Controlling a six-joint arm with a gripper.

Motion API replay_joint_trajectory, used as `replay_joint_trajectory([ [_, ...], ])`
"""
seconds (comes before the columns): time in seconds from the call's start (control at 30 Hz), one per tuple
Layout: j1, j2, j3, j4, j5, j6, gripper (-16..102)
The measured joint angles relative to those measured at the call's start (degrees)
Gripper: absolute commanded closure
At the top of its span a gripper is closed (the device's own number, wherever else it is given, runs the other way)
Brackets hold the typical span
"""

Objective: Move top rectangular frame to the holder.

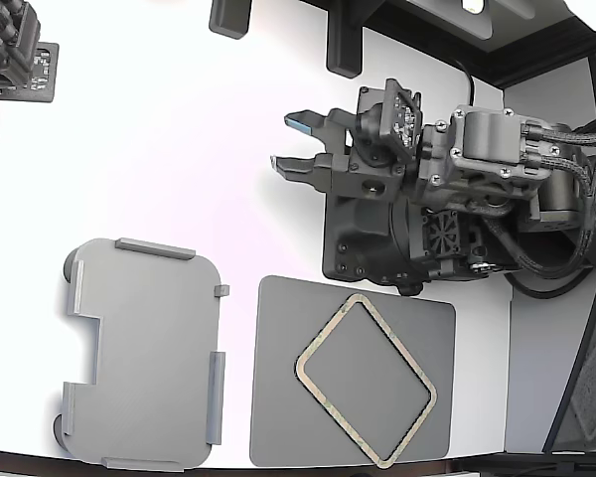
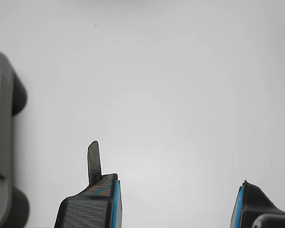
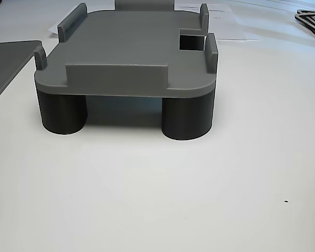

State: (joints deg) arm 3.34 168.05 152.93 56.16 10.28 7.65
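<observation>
the gripper (image 1: 286, 144) hangs over bare table (image 1: 179, 129), jaws spread and empty. further off, the top rectangular frame (image 1: 330, 337) lies skewed on the dark mat (image 1: 278, 437), beside the holder (image 1: 144, 348). it looks light, thin, likely flexible; pinching one straight side seems best.

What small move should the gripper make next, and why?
Probably travel toward the rectangular frame on the dark mat and descend over one edge. The gripper is open and empty, over bare table, apart from the frame, and the holder carries nothing.
</observation>
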Motion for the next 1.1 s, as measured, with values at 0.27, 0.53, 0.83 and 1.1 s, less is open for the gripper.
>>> replay_joint_trajectory([
  [0.27,-0.1,-2.5,-8.5,-3.1,1.7,-4.0,-14],
  [0.53,0.5,-7.2,-12.9,-17.0,-6.9,-16.7,-1],
  [0.83,8.0,-17.5,-21.3,-15.9,-17.3,-31.4,-14],
  [1.1,12.6,-20.5,-24.1,-12.2,-22.9,-50.3,-14],
])
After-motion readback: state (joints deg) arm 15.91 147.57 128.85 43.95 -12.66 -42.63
